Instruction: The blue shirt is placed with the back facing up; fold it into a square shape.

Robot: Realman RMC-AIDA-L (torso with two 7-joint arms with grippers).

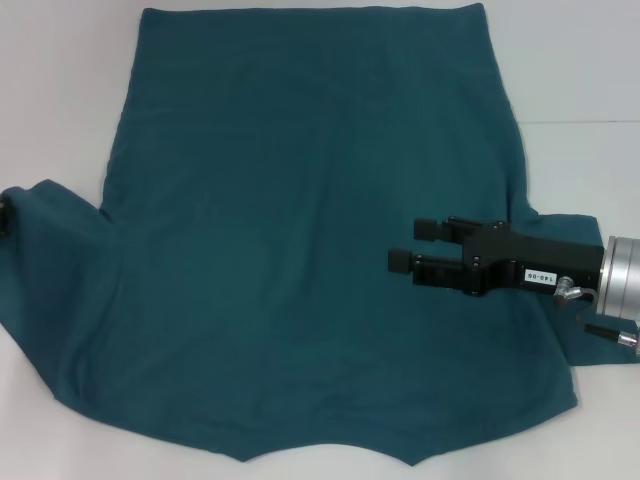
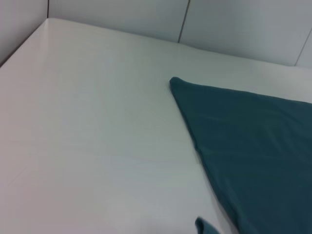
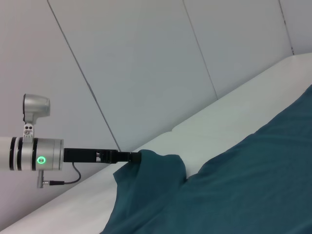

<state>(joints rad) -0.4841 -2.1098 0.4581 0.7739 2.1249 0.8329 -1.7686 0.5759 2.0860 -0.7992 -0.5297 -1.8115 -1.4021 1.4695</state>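
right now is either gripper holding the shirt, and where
The left gripper pinches the blue shirt at its left sleeve tip, lifting it. The right gripper hovers open over the shirt's right side, holding nothing.

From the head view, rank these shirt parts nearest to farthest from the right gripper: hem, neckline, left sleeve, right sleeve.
Measured from the right gripper, jaws open over the shirt:
1. Right sleeve, beneath its arm.
2. Neckline, near edge, and hem, far edge: too close to call.
3. Left sleeve, far left, by the left gripper.
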